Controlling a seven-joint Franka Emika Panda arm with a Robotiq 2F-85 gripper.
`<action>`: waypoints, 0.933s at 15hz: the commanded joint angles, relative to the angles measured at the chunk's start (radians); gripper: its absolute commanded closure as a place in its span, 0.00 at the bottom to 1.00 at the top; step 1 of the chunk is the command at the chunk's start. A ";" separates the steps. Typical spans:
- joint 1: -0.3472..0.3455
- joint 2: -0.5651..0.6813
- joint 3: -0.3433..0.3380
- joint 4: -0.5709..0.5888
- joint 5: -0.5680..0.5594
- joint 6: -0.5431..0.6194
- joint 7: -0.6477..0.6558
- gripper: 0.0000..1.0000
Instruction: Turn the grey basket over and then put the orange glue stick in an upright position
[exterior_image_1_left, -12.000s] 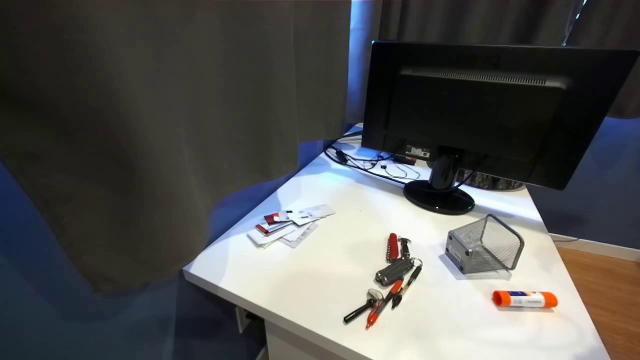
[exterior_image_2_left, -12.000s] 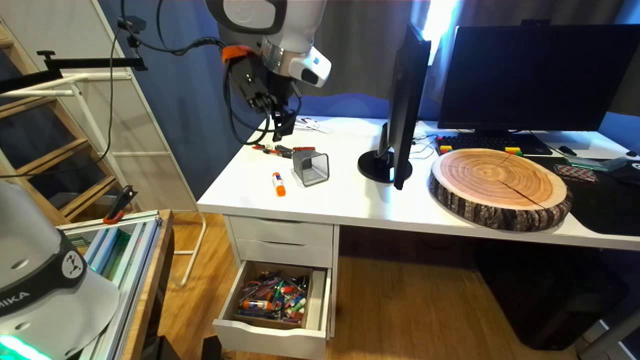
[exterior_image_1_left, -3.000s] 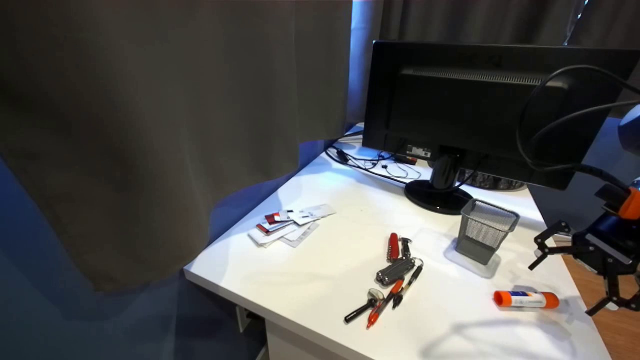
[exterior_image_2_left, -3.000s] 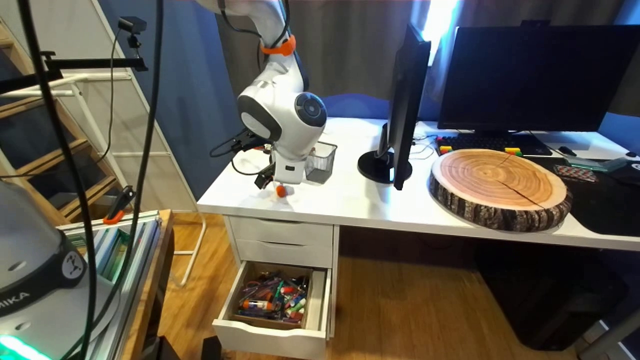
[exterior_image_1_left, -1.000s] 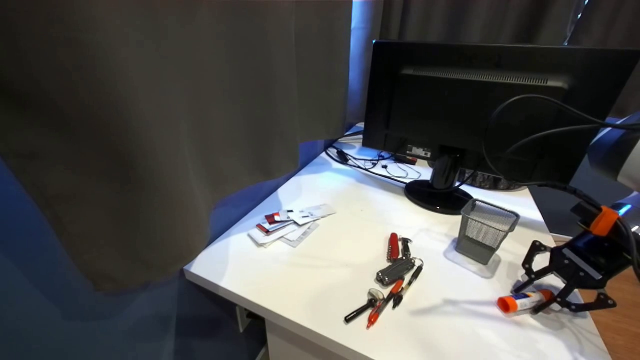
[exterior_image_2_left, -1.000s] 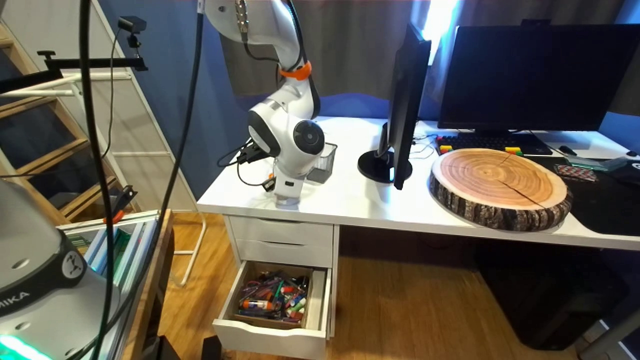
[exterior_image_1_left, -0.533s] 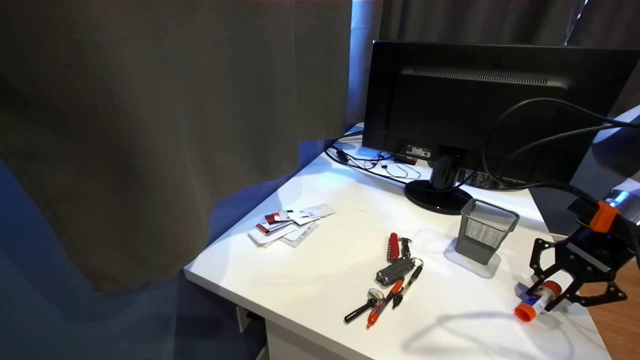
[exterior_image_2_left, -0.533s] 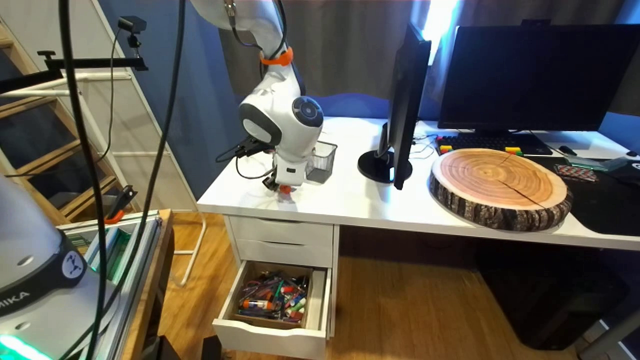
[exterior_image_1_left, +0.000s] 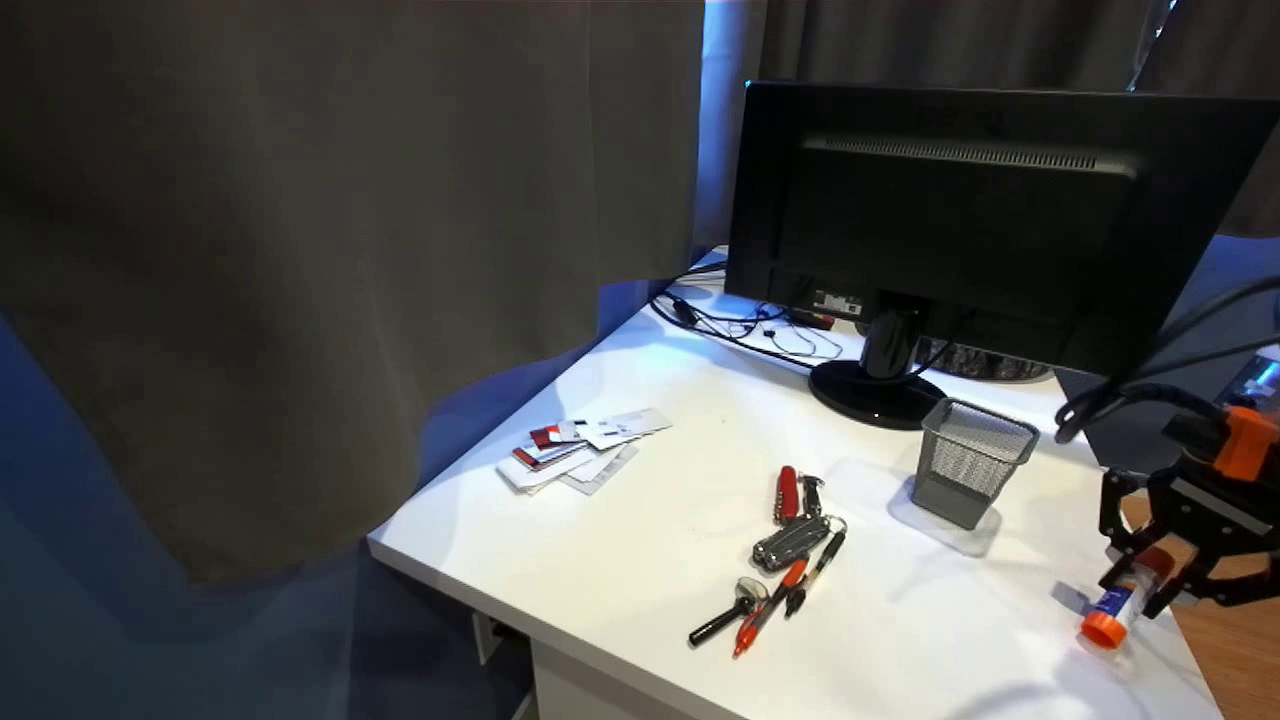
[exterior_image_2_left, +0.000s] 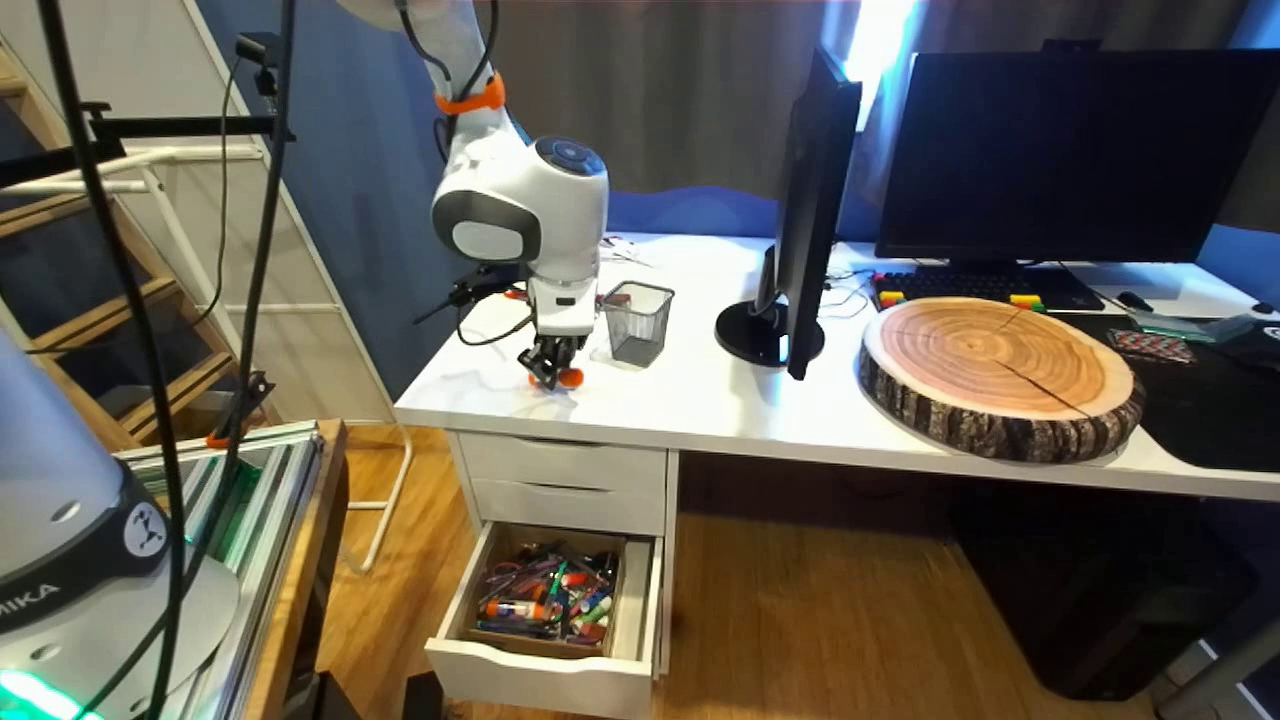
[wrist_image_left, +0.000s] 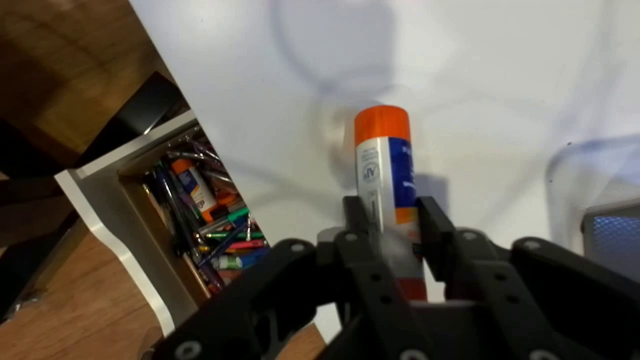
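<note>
In an exterior view the grey basket (exterior_image_1_left: 945, 496) stands on the worktop (exterior_image_1_left: 640, 560), mouth upward. To its right and nearer the camera, the pincer (exterior_image_1_left: 1131, 597) grips the orange glue stick (exterior_image_1_left: 1117, 601), which slants. Behind the basket rises a black monitor (exterior_image_1_left: 930, 220), its sticker (exterior_image_1_left: 836, 303) too small to read. Left of the basket lie a red pocketknife (exterior_image_1_left: 786, 495), a grey multitool (exterior_image_1_left: 791, 544), a red pen (exterior_image_1_left: 769, 608) and a black pen (exterior_image_1_left: 815, 572); farther left, some cards (exterior_image_1_left: 580, 452).

In an exterior view the white arm (exterior_image_2_left: 565, 225) stands left of the basket, partly in front of those tools. The monitor is to the basket's right, a wood slice (exterior_image_2_left: 990, 370) well beyond. Below the basket, a pulled-out drawer (exterior_image_2_left: 545, 685) holds stationery (exterior_image_2_left: 550, 590). Well left, the arm base (exterior_image_2_left: 100, 640) shows "MIKA".

In the wrist view the orange glue stick is left of the basket, held between both fingers (wrist_image_left: 435, 227). Its blue-and-white label (wrist_image_left: 401, 170) has a round seal (wrist_image_left: 370, 171) that seems to read "AP"; the remaining print is too blurred. Farther left, a second glue stick (wrist_image_left: 195, 189) lies in the drawer.
</note>
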 joint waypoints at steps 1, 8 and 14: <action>0.089 -0.051 -0.079 -0.055 -0.212 0.052 0.173 0.92; 0.318 -0.065 -0.339 -0.053 -0.703 0.056 0.482 0.92; 0.473 -0.046 -0.498 -0.017 -0.865 0.036 0.686 0.92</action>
